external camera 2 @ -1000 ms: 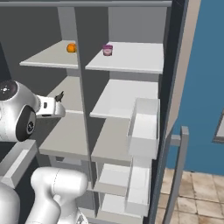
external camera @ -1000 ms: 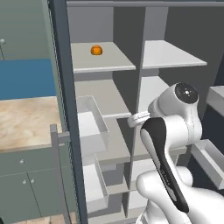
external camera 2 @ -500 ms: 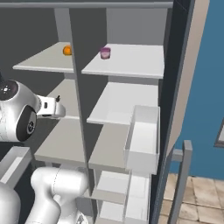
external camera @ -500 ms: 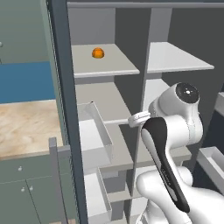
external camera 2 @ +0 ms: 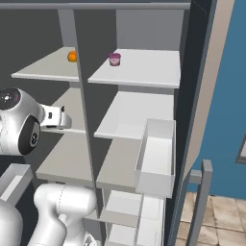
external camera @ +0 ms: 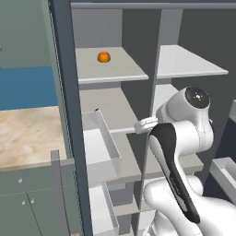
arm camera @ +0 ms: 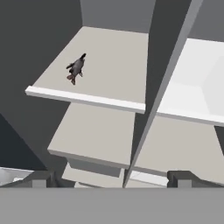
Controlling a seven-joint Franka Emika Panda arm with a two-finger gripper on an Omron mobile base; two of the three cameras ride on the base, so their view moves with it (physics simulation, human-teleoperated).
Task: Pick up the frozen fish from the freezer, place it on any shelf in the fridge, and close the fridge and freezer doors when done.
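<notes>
Here the small dark-grey frozen fish [arm camera: 77, 68] lies on a shelf [arm camera: 113, 70]; end effector [arm camera: 109, 177] spread, empty.

White arm [external camera: 182, 138] raised, fingers [arm camera: 37, 180] spread, empty

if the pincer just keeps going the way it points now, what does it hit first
Probably the thin divider between the two sides, or the pale shelf left of it. The divider runs up the middle of the hand view, between the pincer's tips. The fish lies off to the left on that shelf. Depth is hard to judge.
</notes>
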